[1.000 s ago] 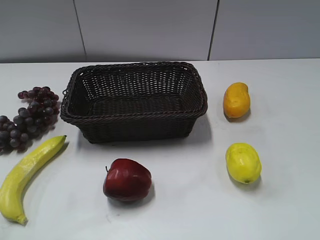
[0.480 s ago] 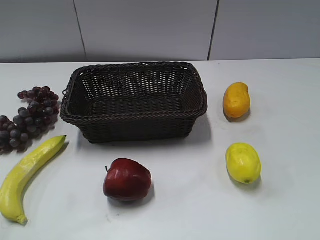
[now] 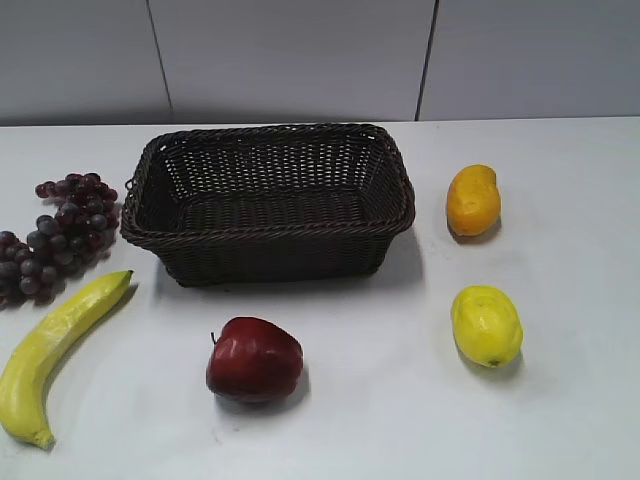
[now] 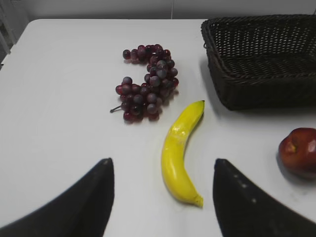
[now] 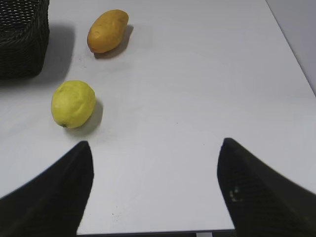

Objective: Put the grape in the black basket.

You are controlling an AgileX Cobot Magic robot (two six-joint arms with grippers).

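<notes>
in the left wrist view you see the left gripper [image 4: 163, 197] at the bottom of the frame, its two dark fingers wide apart and holding nothing, touching nothing. just beyond the gap lies the banana [image 4: 180, 151], running from lower centre up toward the right, and behind its upper tip sits the grape [image 4: 147, 81] in the upper middle of the frame, a little to the left of the gap's centre line. its long axis goes from the lower left, where a short stem sticks out, up to the far end near the top, slightly curved. the black basket [image 4: 261, 64] stands in the upper right, well apart from the bunch, and the red apple [image 4: 298, 150] shows at the right edge. so, in my judgement, your left arm is the nearer one: you must go forward over the banana and a bit left, and close across the bunch, not along it. in the right wrist view the right gripper [image 5: 155, 190] is also spread open and empty above bare table, with the lemon [image 5: 73, 103] and the orange fruit [image 5: 107, 30] farther up on the left side; the grape does not appear there.
</notes>
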